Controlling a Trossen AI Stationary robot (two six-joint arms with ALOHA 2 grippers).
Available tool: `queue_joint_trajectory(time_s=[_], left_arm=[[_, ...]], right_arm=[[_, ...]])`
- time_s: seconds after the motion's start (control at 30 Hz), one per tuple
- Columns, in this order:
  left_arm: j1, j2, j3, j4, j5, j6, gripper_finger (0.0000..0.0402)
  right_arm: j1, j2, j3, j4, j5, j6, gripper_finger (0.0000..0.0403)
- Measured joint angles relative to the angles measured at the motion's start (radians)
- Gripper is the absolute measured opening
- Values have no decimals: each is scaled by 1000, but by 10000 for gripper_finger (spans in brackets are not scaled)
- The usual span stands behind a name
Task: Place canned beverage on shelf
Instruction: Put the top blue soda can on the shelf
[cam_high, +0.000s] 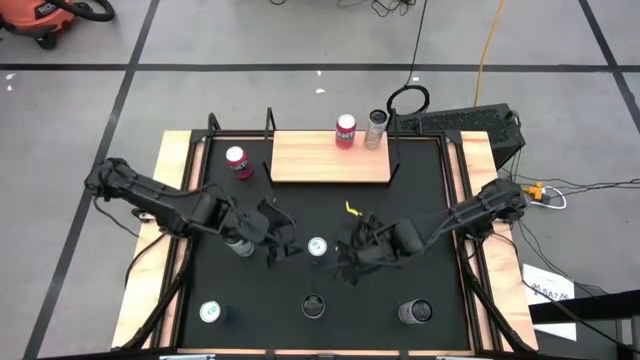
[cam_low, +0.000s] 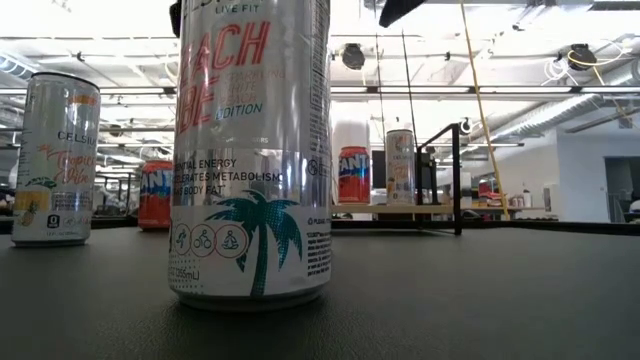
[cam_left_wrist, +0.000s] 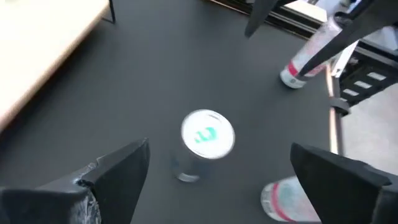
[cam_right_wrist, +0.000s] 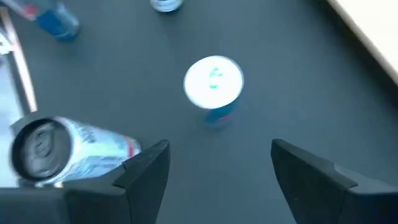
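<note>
— Where to look for the can to shelve?

— Near the middle of the black table (cam_high: 430, 220): teal-topped can (cam_high: 318, 246), upright, between the two grippers, touched by neither.

— State of the grippers?

— Left gripper (cam_high: 283, 243): spread wide, empty, just beside the can toward the table's left edge. Right gripper (cam_high: 350, 258): fingers parted too, nothing between them, just beside the can toward the right edge.

— And the shelf?

— Shelf (cam_high: 320, 165) along the table's far edge. At its right end, already standing: a red can (cam_high: 345, 131) and a silver can (cam_high: 375, 129). Bare board from the middle to the left end. On the table, just off that left end, a second red can (cam_high: 238, 162).

— How to make the grasp a good one?

— Probably best to commit one arm only and hold the other clear, given how near each other both sit. Centre the fingers on either side of the can's body, drop below the rim, close squarely at mid-height. Lift straight up before heading for the far edge.

— And the set-down?

— Aim for bare board beside the red can, well apart from it. Lower flat, then release.

— Likely trouble?

— A glancing finger tipping the can; arms fouling each other.
</note>
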Motion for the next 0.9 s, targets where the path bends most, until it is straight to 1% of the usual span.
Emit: queue_joint_trajectory(time_s=[0.23,0.3,0.43,0.53,0.67,0.73,0.9], left_arm=[[-98,-5,0,-3,-108,-145,386],[-116,-5,0,-5,-103,-154,386],[-136,15,0,17,-95,-169,386],[-138,41,0,56,-102,-165,386],[-130,102,1,83,-125,-164,386],[-118,132,0,87,-134,-171,386],[-81,194,0,127,-136,-197,386]], right_arm=[[43,-134,-301,330,0,60,270],[49,-179,-385,432,-1,52,270],[48,-234,-504,587,-2,-38,270],[47,-245,-542,634,-1,-97,270],[48,-248,-545,629,-3,-122,272],[48,-248,-545,628,-2,-107,274],[48,-248,-545,572,10,-5,275]])
